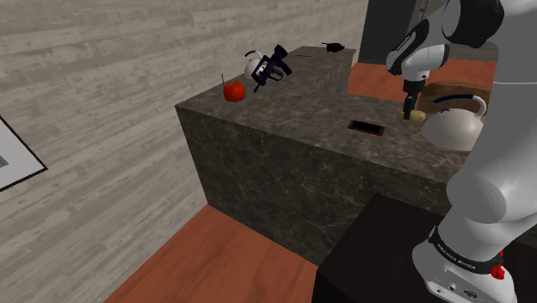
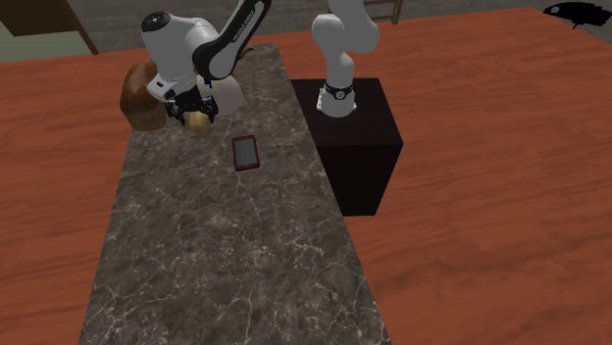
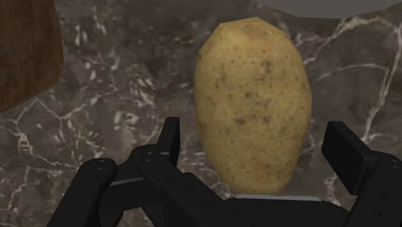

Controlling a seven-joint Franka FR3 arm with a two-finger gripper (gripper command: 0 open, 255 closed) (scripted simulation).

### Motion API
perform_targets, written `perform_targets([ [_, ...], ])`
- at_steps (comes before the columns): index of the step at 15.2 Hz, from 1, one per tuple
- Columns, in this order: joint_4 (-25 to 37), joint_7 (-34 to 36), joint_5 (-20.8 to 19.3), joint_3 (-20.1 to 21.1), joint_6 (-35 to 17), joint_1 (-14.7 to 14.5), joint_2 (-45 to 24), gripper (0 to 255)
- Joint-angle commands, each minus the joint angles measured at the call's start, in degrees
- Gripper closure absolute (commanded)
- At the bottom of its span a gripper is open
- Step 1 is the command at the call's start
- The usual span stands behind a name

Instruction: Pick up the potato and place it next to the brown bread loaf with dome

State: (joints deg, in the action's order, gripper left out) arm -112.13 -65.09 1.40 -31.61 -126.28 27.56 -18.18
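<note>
A tan, speckled potato (image 3: 254, 103) lies on the dark marble counter (image 2: 216, 255), between the fingers of my gripper (image 3: 258, 142). The gripper is open, and a small gap shows on each side of the potato. In the second exterior view the potato (image 2: 200, 123) lies just below the gripper (image 2: 189, 111), close beside the brown bread loaf (image 2: 142, 95) and the white dome (image 2: 229, 96). In the shoulder view the gripper (image 1: 407, 110) hangs over the potato (image 1: 417, 115), with the dome (image 1: 456, 129) just to its right. An edge of the loaf (image 3: 26, 51) lies off to one side of the fingers.
A red-rimmed phone (image 2: 245, 153) lies flat on the counter near the potato. At the counter's far end are a red apple (image 1: 234, 90) and a dark-and-white object (image 1: 267, 67). My black stand (image 2: 358, 137) stands beside the counter on a red-brown floor.
</note>
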Motion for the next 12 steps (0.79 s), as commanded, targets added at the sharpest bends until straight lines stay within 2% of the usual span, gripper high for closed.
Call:
perform_targets([
  [1,0.0,0.0,0.0,0.0,0.0,0.0,0.0,0],
  [2,0.0,0.0,0.0,0.0,0.0,0.0,0.0,0],
  [6,3.4,1.3,-2.0,-0.6,6.5,-1.2,3.5,0],
  [12,3.4,1.3,-2.0,-0.6,6.5,-1.2,3.5,0],
])
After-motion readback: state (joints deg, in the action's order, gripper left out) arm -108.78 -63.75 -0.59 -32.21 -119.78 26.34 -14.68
